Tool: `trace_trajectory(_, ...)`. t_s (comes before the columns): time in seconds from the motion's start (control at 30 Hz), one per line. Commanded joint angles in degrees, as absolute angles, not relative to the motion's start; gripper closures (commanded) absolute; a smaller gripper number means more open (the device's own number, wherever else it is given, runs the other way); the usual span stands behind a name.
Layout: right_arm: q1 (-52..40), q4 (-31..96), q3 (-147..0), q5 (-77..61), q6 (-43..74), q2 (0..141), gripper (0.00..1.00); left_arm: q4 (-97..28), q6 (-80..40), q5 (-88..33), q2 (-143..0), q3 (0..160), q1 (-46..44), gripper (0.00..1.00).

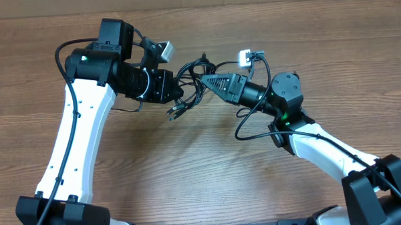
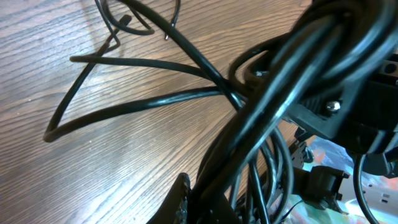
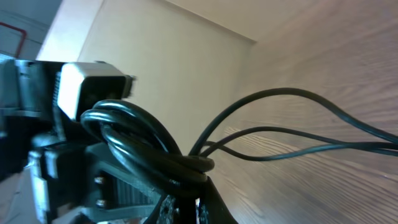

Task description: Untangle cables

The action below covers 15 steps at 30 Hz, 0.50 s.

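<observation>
Cables [image 1: 194,84] in one knot, centre-far held above the table [image 1: 189,166]; hardly anything undone.
Left gripper [image 1: 176,93] clamped on the knot's left side. Right gripper [image 1: 205,79] pinched shut on its right, strands bunched at its fingertips. Loops cross between the two, and loose ends trail toward the near side. Judgement: grips are set; pulling cords apart and laying each out separately is all left.
</observation>
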State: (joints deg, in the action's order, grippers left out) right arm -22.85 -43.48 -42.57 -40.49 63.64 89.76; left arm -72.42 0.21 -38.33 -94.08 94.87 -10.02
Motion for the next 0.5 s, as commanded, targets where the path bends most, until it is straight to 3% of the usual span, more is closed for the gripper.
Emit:
trace_trajectory(0.0, -21.67, -36.80, -42.83, -40.05, 57.41, 89.71, 0.96, -73.03, 1.32, -36.80, -93.23, 95.83, -10.13, 0.96)
trace_trajectory(0.23, -14.28, -15.53, -42.83, -39.29, 48.86, 89.71, 0.96, -75.22, 1.32, -32.62, -93.23, 95.83, -10.15, 0.96)
trace_trajectory(0.47, -12.14, -8.19, -42.83, -39.05, 44.99, 89.71, 0.96, -75.18, 1.78, -32.51, -93.23, 95.83, -10.13, 0.96)
